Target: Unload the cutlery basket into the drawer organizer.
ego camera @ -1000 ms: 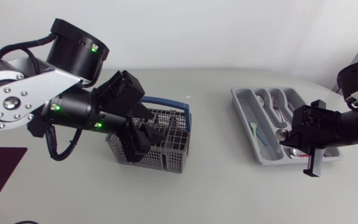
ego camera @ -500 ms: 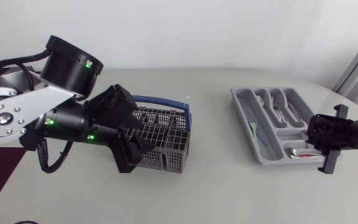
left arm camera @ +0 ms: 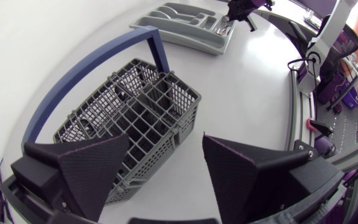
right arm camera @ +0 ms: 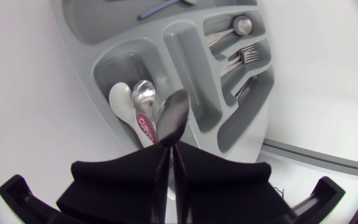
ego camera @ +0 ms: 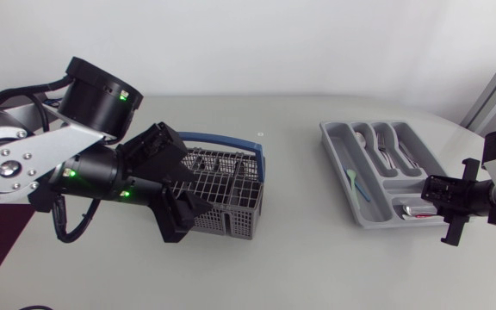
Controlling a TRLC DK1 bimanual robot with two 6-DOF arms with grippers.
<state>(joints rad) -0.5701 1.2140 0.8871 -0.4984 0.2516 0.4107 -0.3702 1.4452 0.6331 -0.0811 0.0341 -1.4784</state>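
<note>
Since a second ago the left gripper has barely moved and is still at the front left corner of the basket, and the right gripper has backed off from above the organizer to a spot just past its right end. On the left of the table, the left gripper is released. Its two fingers are spread wide and hold nothing, and the basket's near corner lies ahead of and partly between them. The grey mesh basket stands upright with its blue handle arched over the far side; what lies in its cells I cannot tell. Well apart to the right lies the grey organizer. A teal-handled utensil rests in its long left compartment, and forks and spoons lie in the slots next to it. In the small end compartment a white spoon and a silver spoon lie side by side, touching. At the far right, the right gripper is clenched on the handle of a spoon, whose bowl sticks out ahead of the fingertips toward that small compartment of the organizer, raised over its edge.
</note>
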